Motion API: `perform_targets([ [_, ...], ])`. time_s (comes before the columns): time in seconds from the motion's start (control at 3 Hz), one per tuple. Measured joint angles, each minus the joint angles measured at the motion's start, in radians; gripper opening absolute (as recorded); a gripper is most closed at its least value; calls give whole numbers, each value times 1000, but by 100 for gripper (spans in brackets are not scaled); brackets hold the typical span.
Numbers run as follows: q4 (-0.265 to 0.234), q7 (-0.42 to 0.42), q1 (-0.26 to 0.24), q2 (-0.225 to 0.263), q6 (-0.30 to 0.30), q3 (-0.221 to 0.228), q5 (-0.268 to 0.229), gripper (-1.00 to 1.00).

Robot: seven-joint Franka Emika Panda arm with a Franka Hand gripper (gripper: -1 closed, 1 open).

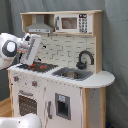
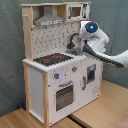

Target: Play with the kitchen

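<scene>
My gripper (image 1: 31, 61) hangs at the first exterior view's left, in front of the kitchen; I cannot tell how its fingers stand. The kitchen (image 1: 65, 75) fills mid-frame, sink (image 1: 73, 74) and faucet (image 1: 84, 58) further right. Oven door (image 1: 28, 104) shut, knobs (image 1: 34, 83) untouched: play seems barely begun.

We see a staged test area, like a robot lab, not a real home. A grey curtain (image 1: 115, 55) fills the background in both exterior views. The kitchen (image 2: 60, 75) in the middle of the frame is only a toy. It stands on a plain wooden tabletop (image 2: 107, 107), lower right of the second exterior view.
</scene>
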Motion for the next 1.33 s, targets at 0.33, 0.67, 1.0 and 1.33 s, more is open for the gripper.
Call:
perform_targets([
  [0.33, 33, 1, -63, 31, 0, 17, 74, 100],
  [0.67, 31, 13, -109, 50, -69, 22, 126, 100],
  [1.0, 28, 50, -124, 65, -163, 22, 143, 100],
  [1.33, 27, 68, -180, 119, -224, 22, 165, 100],
])
